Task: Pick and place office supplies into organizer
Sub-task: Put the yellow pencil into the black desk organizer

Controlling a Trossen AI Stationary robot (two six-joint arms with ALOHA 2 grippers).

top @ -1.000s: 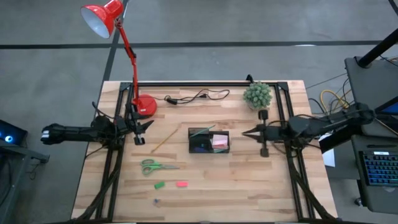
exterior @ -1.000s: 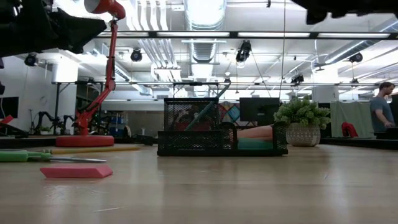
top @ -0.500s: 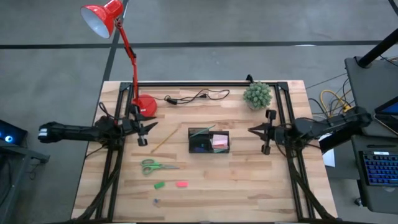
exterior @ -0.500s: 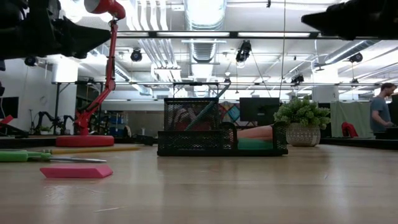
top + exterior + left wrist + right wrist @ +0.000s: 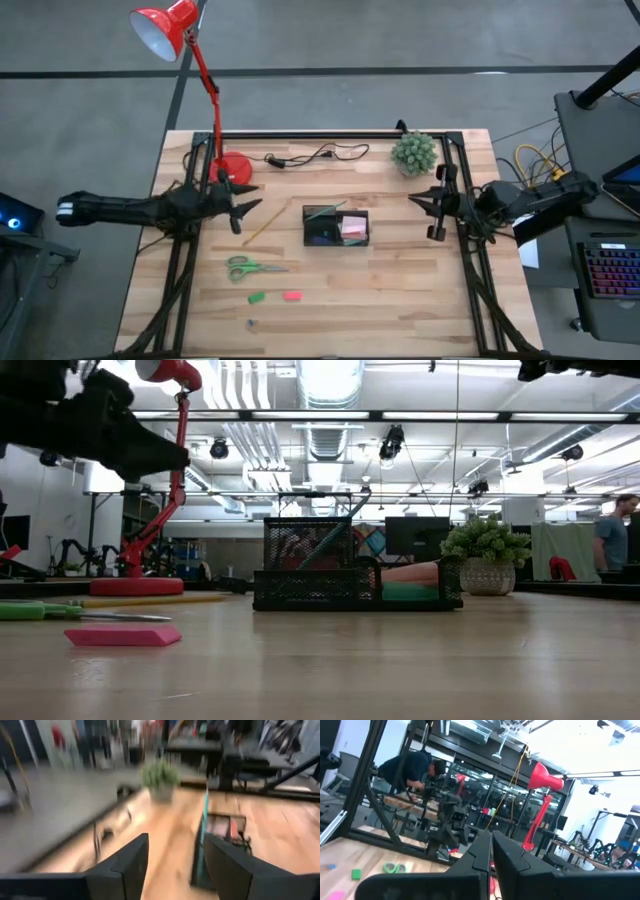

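Note:
The black mesh organizer [image 5: 336,226] stands at the table's middle, with a pink sticky pad [image 5: 352,228] and a teal pen [image 5: 325,210] in it; it also shows in the low view [image 5: 355,575]. A yellow pencil [image 5: 262,228], green-handled scissors [image 5: 255,267], a green piece [image 5: 257,297], a red piece [image 5: 292,295] and a tiny blue piece [image 5: 252,323] lie on the table to its left and near left. My left gripper [image 5: 245,207] is open and empty above the table, just left of the pencil's far end. My right gripper [image 5: 415,200] is shut and empty, right of the organizer.
A red lamp's round base [image 5: 235,168], a black cable [image 5: 315,155] and a small potted plant [image 5: 414,152] stand along the far edge. Black frame rails [image 5: 455,190] run down both sides of the table. A person [image 5: 415,765] is in the room beyond.
My left gripper has moved a little toward the table's right edge and downward, nearer the pencil. My right gripper has drawn back toward the table's right edge and a little toward the far edge, away from the organizer. Nothing on the table has moved.

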